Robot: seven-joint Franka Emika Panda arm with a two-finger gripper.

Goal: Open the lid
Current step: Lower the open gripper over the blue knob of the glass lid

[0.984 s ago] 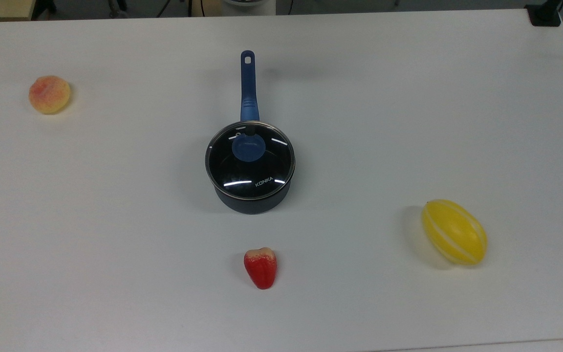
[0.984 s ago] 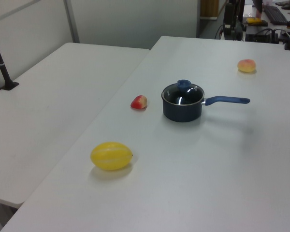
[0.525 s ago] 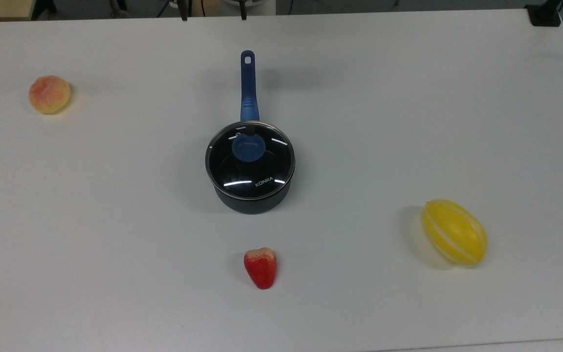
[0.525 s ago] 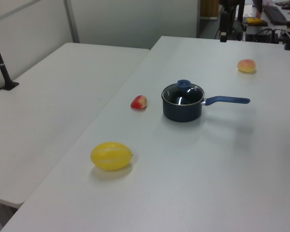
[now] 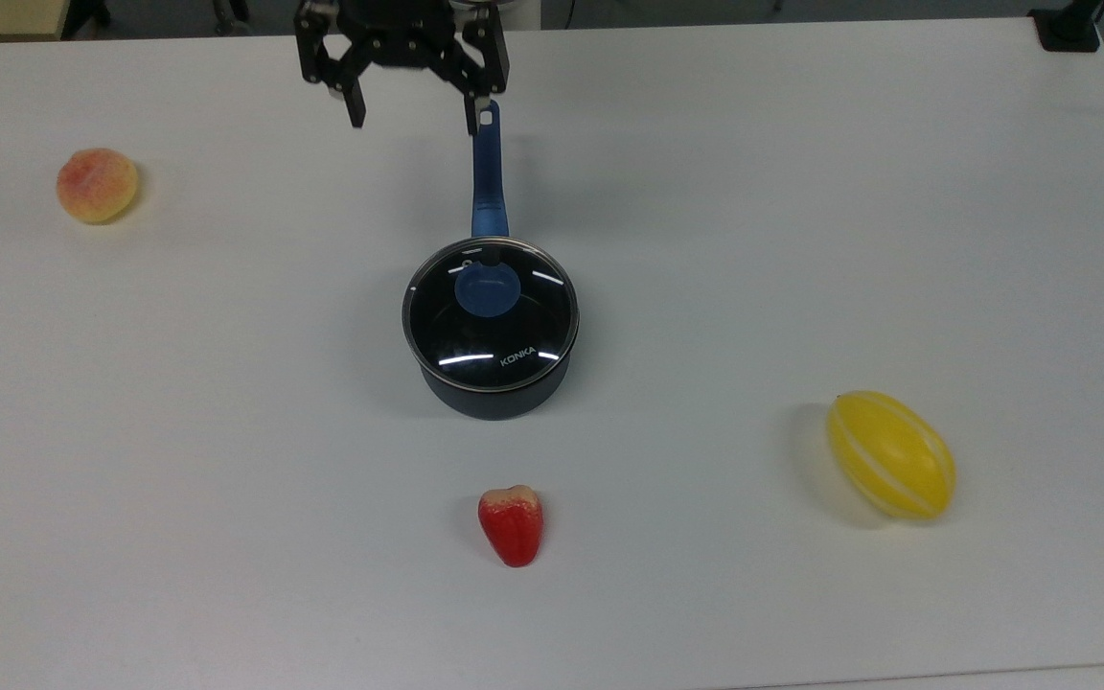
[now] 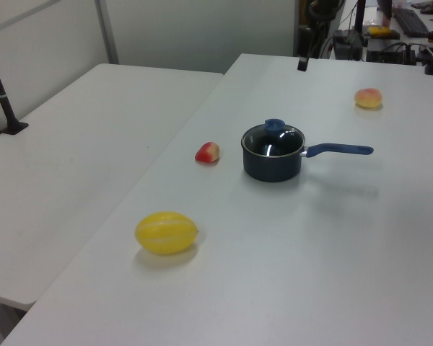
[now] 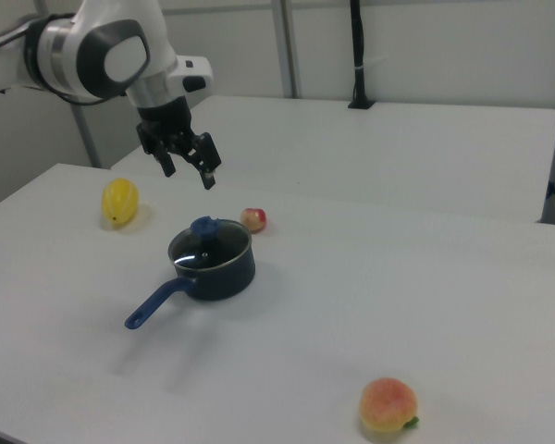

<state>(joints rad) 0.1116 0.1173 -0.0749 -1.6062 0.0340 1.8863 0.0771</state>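
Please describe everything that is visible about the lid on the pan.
The lid is round, of clear glass with a thin metal rim, a blue knob at its centre and the word KONKA near its edge. It sits flat and closed on the dark saucepan, near the middle of the white table. Only the pan touches it; the open tool hangs apart, above the handle's far end.

Bright and even all over, with light coming from above and bouncing off the white table [image 5: 801, 192]. Soft gray shadows just beside the yellow melon [image 5: 890, 455], the pan [image 5: 494, 393] and the red fruit [image 5: 512, 524], and short white streaks of glare on the glass lid [image 5: 491, 314], well below the open jaws of the gripper [image 5: 413, 120] in the top view. A bit grainy and soft in the left view and right view, most of all far back.
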